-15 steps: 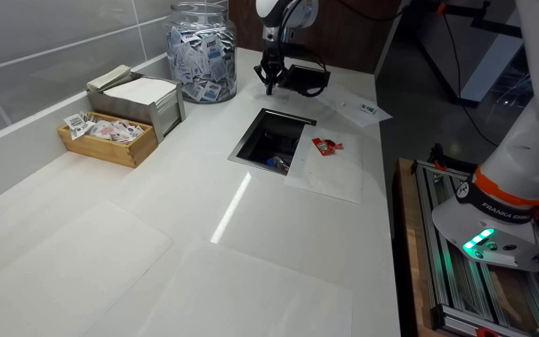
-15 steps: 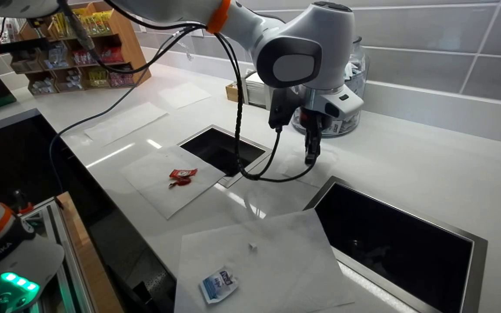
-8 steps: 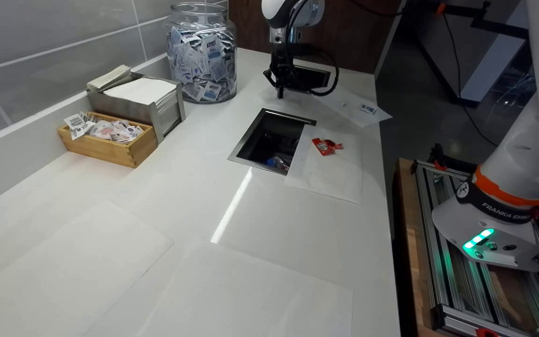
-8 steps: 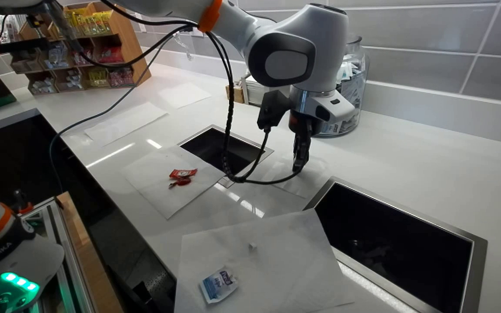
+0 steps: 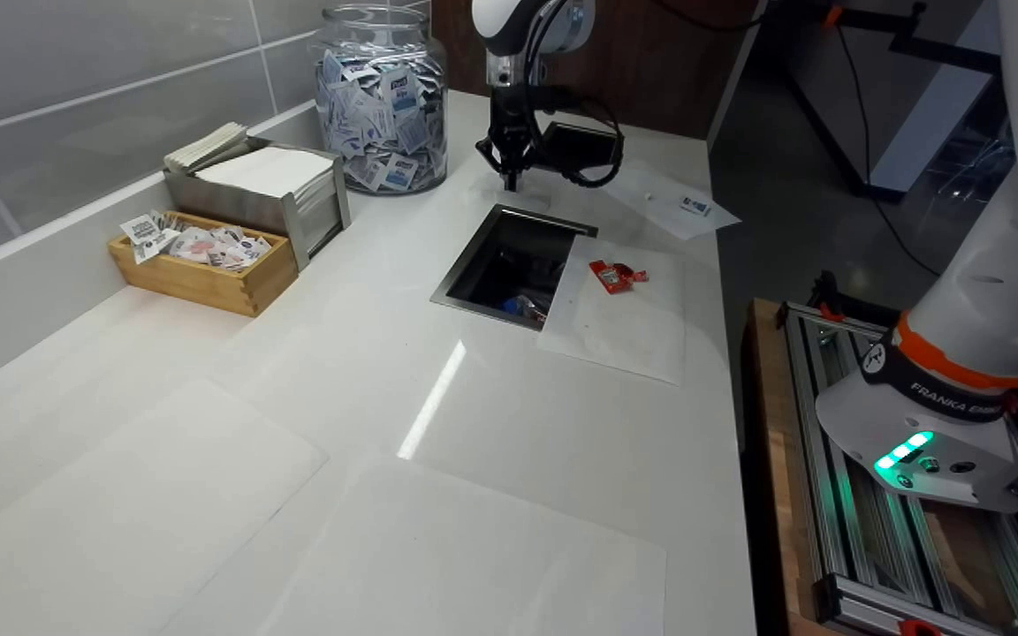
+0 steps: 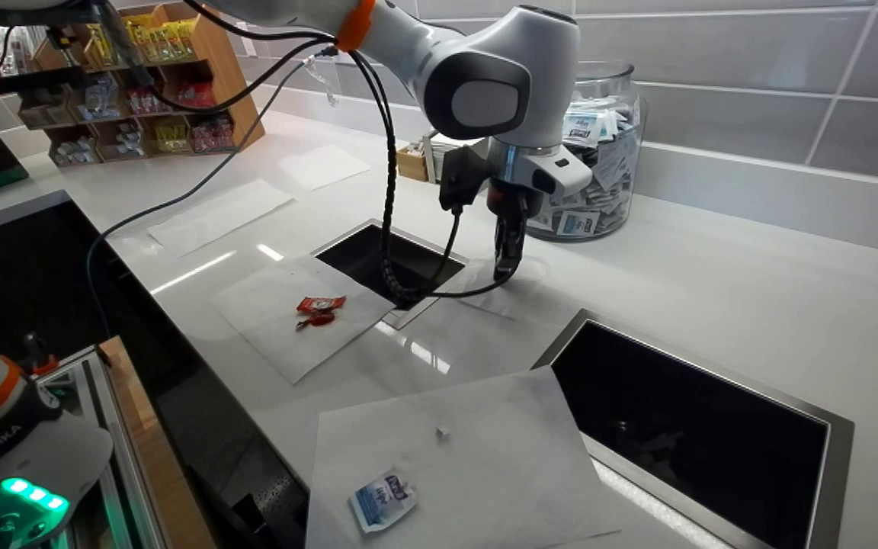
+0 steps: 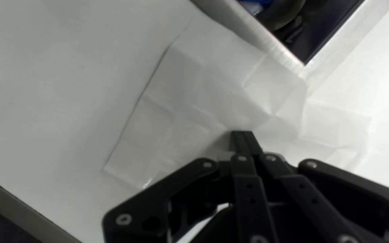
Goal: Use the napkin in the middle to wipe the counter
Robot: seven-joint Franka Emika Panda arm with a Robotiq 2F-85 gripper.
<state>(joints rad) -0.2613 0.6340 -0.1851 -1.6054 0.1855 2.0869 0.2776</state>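
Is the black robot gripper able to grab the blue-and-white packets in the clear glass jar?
Probably not now: the gripper is shut, low outside the jar, whose glass blocks the packets.

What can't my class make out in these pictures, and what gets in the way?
Whether the black two-fingered gripper pinches the creased white paper napkin: its fingers hide the contact in the wrist view.
Full contents of the steel-rimmed rectangular opening: mostly dark in both exterior views, cut off by the wrist view's top edge.
Fine print on the white-and-blue packets in the clear glass jar: too small in both exterior views.
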